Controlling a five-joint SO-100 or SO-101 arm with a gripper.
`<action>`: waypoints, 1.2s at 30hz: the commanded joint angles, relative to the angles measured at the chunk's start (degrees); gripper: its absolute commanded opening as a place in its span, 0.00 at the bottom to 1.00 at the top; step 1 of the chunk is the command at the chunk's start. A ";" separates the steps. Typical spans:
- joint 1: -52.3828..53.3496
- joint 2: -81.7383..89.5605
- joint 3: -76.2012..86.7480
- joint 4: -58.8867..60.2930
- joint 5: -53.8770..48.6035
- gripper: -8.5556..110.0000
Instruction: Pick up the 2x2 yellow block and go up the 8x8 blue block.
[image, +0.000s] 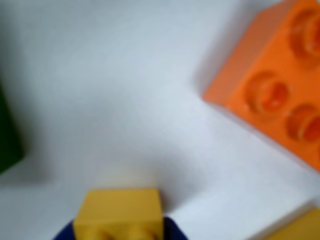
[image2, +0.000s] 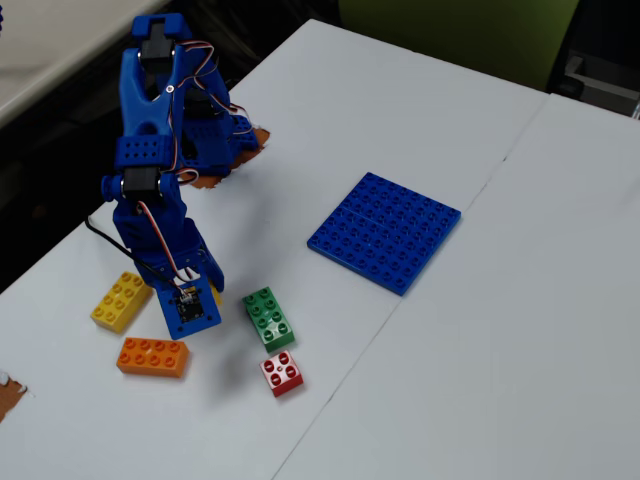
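Yellow 2x2 yellow block (image: 120, 212) sits pinched in my gripper (image: 120, 230), low by the orange brick (image: 272, 85), so I should lift straight, then carry it slowly to the 8x8 blue block (image2: 385, 230).

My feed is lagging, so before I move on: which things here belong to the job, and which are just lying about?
Job:
- small yellow block, at the gripper in the wrist view
- blue baseplate

Lying about:
- long yellow brick
- orange brick
- green brick
- red brick
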 joint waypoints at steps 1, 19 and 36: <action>-0.79 0.18 0.00 -0.70 -0.18 0.21; -4.92 30.50 1.49 20.04 -4.48 0.07; -35.16 51.33 -26.02 31.46 12.92 0.07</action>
